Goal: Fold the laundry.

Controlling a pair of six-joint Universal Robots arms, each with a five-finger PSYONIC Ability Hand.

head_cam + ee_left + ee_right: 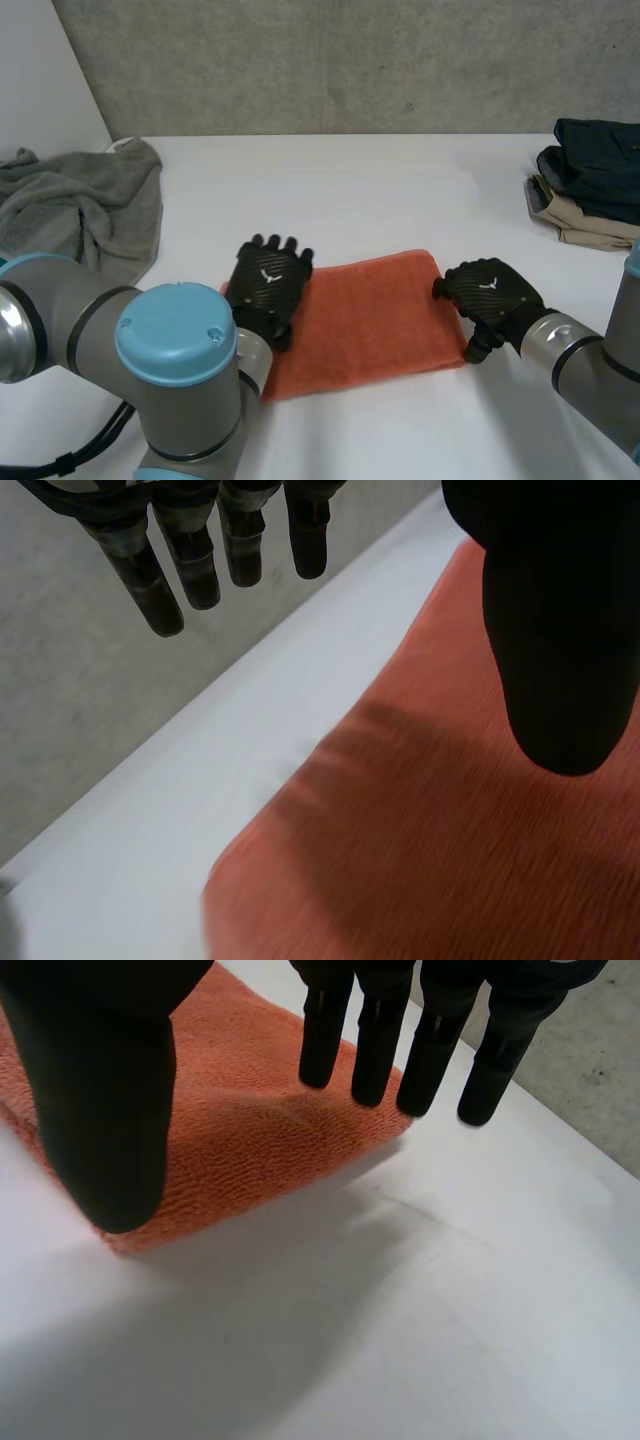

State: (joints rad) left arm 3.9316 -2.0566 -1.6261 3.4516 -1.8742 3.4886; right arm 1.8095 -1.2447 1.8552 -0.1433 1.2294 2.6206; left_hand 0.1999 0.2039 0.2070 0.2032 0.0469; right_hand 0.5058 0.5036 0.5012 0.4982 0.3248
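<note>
An orange towel point(370, 320) lies folded flat on the white table point(360, 190), in front of me. My left hand point(268, 285) hovers over its left end with straight fingers point(165, 575) and thumb point(560, 620), holding nothing; the orange towel point(450, 850) spreads under its palm. My right hand point(492, 295) stands at the towel's right edge, open, fingers point(380, 1050) straight above the orange towel's point(260, 1120) corner and thumb point(110, 1100) over the near edge, with no cloth pinched.
A crumpled grey towel point(85, 205) lies at the table's far left. A stack of folded dark and tan clothes point(590, 185) sits at the far right. A grey concrete wall point(330, 60) runs behind the table.
</note>
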